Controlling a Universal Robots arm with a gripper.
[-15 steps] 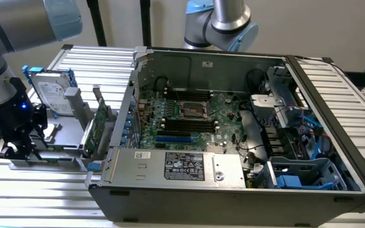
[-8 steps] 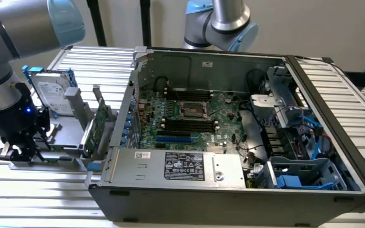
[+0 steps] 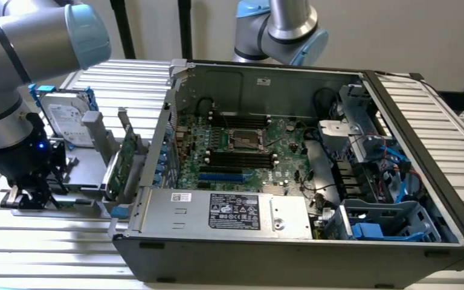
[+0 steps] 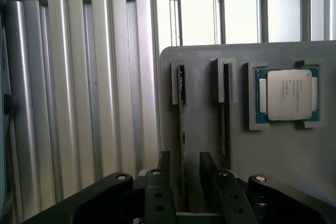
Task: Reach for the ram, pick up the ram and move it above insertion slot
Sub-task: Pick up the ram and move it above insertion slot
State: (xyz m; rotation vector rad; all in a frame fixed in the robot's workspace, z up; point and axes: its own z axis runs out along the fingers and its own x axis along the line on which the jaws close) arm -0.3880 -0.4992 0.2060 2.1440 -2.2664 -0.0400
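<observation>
While the exterior view sets the gripper (image 3: 24,196) low over the ribbed metal surface (image 3: 55,241), left of the open computer case (image 3: 296,254) with its green motherboard (image 3: 248,151), the wrist view gives the detail. Two black fingers (image 4: 164,169) are spread apart, straddling the ram (image 4: 181,124). The ram stands on edge, thin and dark, in a slot of a flat grey holder (image 4: 273,150). A neighbouring slot carries another thin stick (image 4: 226,114), and a square recess beyond it holds a silver-lidded processor (image 4: 287,95).
</observation>
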